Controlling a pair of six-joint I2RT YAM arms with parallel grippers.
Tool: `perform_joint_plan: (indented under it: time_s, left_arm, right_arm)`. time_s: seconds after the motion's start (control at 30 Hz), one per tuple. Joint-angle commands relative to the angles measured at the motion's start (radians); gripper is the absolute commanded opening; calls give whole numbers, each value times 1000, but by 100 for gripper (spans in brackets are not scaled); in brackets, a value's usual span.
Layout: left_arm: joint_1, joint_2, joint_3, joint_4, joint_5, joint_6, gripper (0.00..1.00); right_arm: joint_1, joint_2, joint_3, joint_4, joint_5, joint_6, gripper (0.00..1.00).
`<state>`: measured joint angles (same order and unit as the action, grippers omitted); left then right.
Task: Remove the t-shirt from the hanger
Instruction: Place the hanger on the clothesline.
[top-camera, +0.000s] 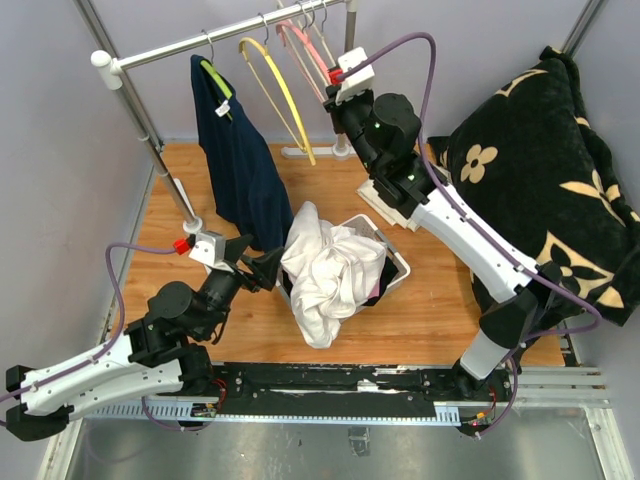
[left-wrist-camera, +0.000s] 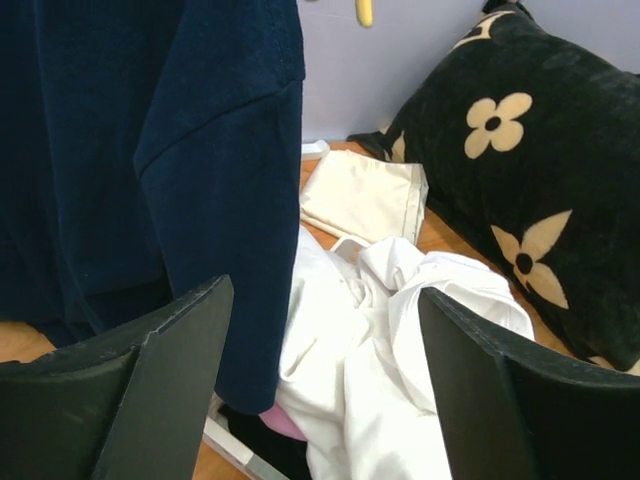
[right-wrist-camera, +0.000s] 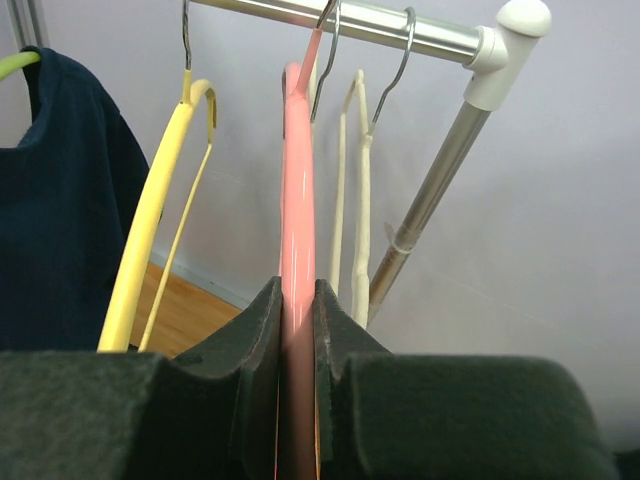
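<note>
Right arm reaches far, right gripper (right-wrist-camera: 297, 300) clamped on the pink hanger (right-wrist-camera: 297, 180). Left gripper (left-wrist-camera: 325, 290) low, jaws apart, beside the navy t-shirt (left-wrist-camera: 120, 150), its green hanger (top-camera: 213, 73) mostly hidden.

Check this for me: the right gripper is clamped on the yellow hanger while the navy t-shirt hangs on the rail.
Wrong hanger: the right wrist view shows the right gripper clamped on the pink hanger, not the yellow hanger. The navy t-shirt does hang on the rail.
</note>
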<state>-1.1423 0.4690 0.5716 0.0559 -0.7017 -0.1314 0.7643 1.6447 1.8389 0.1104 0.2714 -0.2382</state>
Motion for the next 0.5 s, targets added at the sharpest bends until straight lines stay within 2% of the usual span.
perform_joint_plan:
  time_s: [0.0, 0.03, 0.07, 0.1, 0.47]
  left_arm:
    - [-9, -5, 47, -6, -40, 23, 86]
    - [-8, -3, 50, -12, -43, 27, 90]
    - [-8, -3, 54, -15, -44, 30, 98]
    - [-9, -2, 58, -16, -45, 35, 99]
    - [-8, -3, 63, -12, -89, 35, 100]
  right_arm:
    - [-27, 36, 53, 104, -40, 5, 1]
    - [-31, 45, 59, 105, -49, 10, 1]
    - [-36, 55, 70, 105, -55, 15, 1]
    - [-39, 64, 78, 106, -62, 20, 1]
    - [-57, 166, 167, 70, -114, 54, 1]
